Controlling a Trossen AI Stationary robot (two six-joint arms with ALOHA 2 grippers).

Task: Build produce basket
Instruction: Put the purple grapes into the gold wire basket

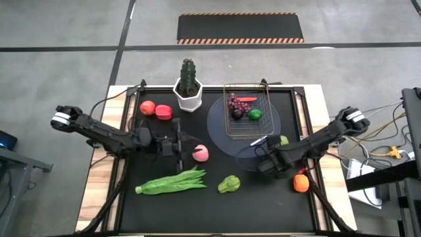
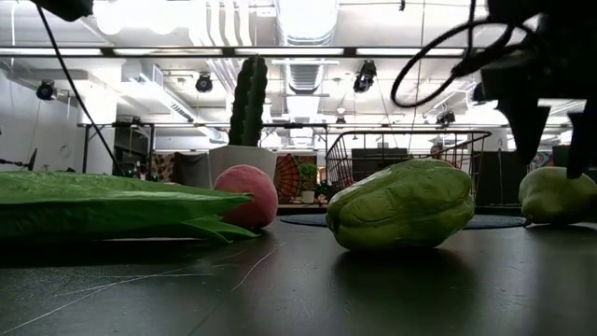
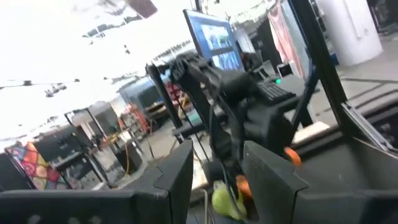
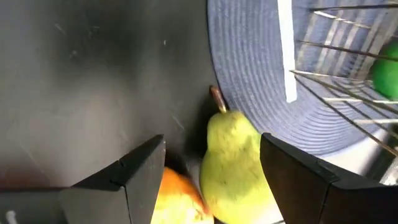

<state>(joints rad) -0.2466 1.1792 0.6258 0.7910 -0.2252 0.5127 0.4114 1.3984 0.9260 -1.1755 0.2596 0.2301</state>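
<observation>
Wire basket (image 1: 247, 109) holds grapes (image 1: 235, 103), lime (image 1: 255, 114) — carrot (image 1: 247, 99) too.

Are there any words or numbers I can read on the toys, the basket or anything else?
None can be read.
The small metal wire basket and the white hexagonal cactus pot show no label.
The lit blue computer screen in the left wrist view is too blurred to read.

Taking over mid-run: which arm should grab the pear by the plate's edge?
Right. The right gripper hangs open directly over the pear, beside the blue plate holding the basket. The left gripper sits across the table near the peach.
</observation>
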